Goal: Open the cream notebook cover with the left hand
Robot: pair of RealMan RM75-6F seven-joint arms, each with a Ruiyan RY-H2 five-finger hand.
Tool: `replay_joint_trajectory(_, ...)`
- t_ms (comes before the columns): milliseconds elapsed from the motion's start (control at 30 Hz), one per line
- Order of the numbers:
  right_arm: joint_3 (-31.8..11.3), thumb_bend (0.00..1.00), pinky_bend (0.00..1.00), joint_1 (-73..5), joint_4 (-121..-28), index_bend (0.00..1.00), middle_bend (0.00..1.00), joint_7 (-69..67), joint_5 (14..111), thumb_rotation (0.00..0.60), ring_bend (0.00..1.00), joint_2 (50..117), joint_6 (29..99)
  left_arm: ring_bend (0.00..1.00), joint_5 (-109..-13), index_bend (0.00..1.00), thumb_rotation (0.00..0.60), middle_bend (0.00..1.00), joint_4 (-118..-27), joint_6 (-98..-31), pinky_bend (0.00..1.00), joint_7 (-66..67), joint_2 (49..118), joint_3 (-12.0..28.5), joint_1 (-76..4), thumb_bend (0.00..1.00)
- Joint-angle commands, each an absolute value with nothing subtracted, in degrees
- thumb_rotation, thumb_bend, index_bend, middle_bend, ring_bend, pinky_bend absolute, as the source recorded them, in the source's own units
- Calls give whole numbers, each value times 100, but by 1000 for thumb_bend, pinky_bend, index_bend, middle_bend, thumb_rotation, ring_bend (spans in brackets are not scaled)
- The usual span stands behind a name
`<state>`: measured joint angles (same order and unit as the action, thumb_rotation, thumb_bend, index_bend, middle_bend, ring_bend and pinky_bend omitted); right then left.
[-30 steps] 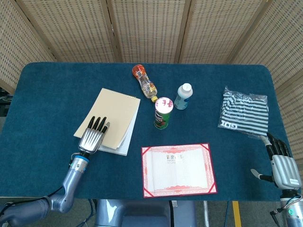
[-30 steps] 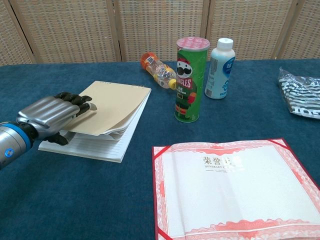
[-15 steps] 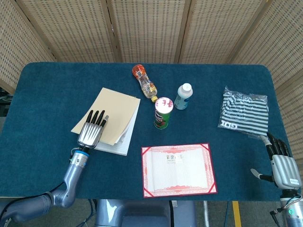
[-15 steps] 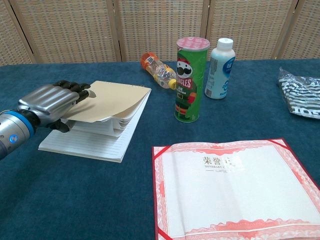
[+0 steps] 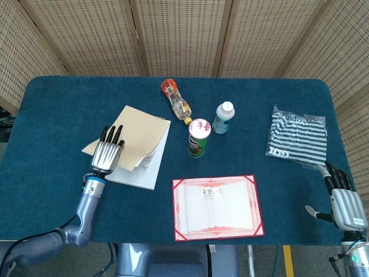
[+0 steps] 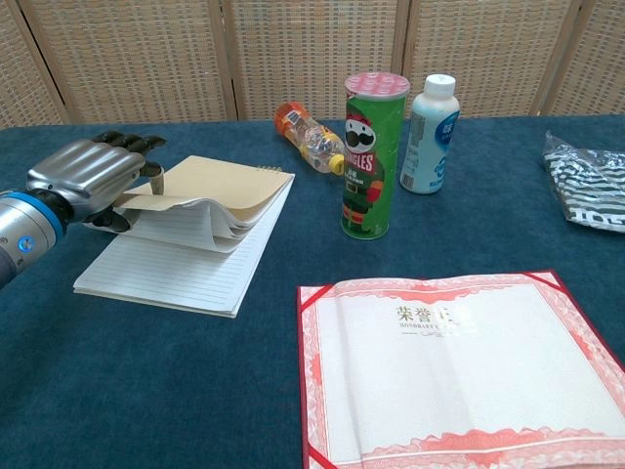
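My left hand (image 6: 83, 178) pinches the free corner of the cream notebook cover (image 6: 210, 186), thumb under and fingers over it, with several ruled pages caught up too. The notebook (image 5: 131, 148) lies at the table's left, spiral binding along its far edge, so the thin, bowing card hinges away from me. My right hand (image 5: 345, 203) rests empty, fingers apart, far right.

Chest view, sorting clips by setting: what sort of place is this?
Probably a staged robot test area, not a home: a table covered in blue cloth, woven screens closing it off, and unrelated items such as a crisps can and a certificate.
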<state>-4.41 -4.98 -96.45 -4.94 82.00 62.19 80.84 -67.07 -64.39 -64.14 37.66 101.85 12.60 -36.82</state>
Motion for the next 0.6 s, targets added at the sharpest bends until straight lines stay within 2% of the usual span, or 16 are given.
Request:
replay_joint_trajectory(33, -443, 51, 0, -498, -9645, 30, 0, -501, 8200, 600, 0, 6218, 8084, 0, -6759, 676, 600, 0, -6399, -6484, 0, 3703, 10195, 1262, -3693, 641)
replay_joint_trajectory(100, -445, 52, 0, -498, -9641, 30, 0, -506, 8200, 600, 0, 6219, 8088, 0, -6795, 746, 600, 0, -6395, -6521, 0, 3650, 10186, 1250, -3690, 644)
replay_joint_trajectory(167, -444, 52, 0, -496, -9641, 30, 0, -509, 8198, 600, 0, 6218, 8088, 0, -6835, 774, 600, 0, -6426, -6556, 0, 3626, 10151, 1222, -3678, 644)
replay_joint_trajectory(600, -444, 50, 0, -495, -9646, 30, 0, -502, 8194, 600, 0, 6220, 8088, 0, -6906, 801, 600, 0, -6774, -6715, 0, 3687, 9918, 1067, -3546, 649)
